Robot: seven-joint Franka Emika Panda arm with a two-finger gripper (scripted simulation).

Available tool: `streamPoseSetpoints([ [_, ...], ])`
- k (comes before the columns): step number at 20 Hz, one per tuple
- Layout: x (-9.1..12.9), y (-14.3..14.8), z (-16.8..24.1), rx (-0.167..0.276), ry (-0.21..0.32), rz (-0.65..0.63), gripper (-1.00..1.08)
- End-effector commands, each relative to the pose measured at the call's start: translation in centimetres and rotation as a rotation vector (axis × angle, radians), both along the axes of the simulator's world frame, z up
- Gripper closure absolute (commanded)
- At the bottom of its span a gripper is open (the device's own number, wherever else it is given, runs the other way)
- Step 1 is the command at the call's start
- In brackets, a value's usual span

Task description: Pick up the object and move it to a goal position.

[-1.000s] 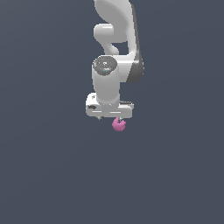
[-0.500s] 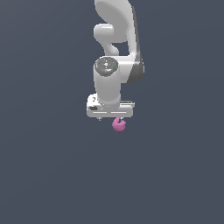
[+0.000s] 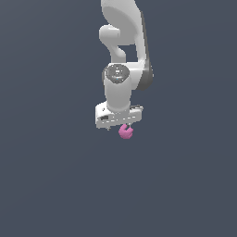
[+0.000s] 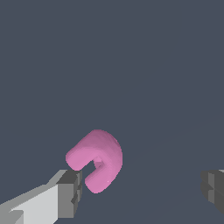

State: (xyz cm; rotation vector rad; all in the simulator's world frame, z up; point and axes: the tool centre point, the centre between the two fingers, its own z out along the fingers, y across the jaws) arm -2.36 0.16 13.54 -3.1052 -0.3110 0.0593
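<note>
Fingers (image 4: 70, 192) spread apart; pink object (image 4: 97, 160) lies beside one, ungripped, notch at 7 o'clock. Likely light, rigid, slippery; grasp across rounded lobes.

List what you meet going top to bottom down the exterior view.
Arm's white upper link → round wrist joint → pincer → pink object → bare grey ground.
</note>
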Motion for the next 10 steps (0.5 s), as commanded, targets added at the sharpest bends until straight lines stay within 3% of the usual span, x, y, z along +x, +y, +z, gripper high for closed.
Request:
streamPoseSetpoints([
  [1,-0.3,0.3,-0.5,-0.001,-0.005,0.078,-0.92],
  [10,-1.3,1.7,-2.4,-0.003,-0.023,0.368,-0.92],
])
